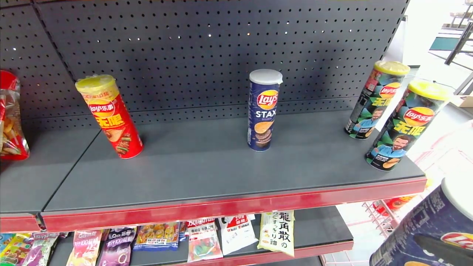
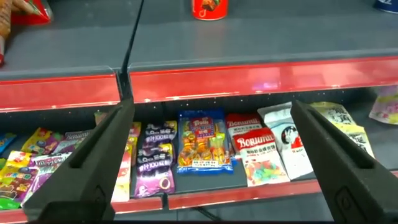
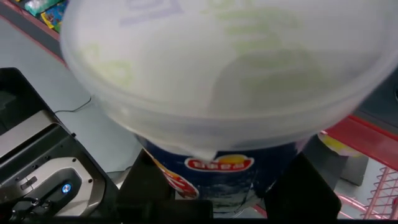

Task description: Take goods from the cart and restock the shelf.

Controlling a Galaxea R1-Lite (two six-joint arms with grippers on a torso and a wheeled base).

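The right gripper [image 3: 224, 186] clamps a blue chip can [image 1: 425, 229], low off the right front corner of the shelf [image 1: 221, 173], near the cart [image 1: 380, 216].
Every can is lidded, so contents are hidden. A red can [image 1: 111, 114], a second blue can [image 1: 263, 111], a rear green can [image 1: 375, 99] and a front green can [image 1: 406, 125] stand upright and apart on the shelf. The held can is cut off in the head view, and the cart shows as a sliver of wire. The left gripper [image 2: 212, 109] gapes wide, empty, facing snack bags [image 2: 202, 140].
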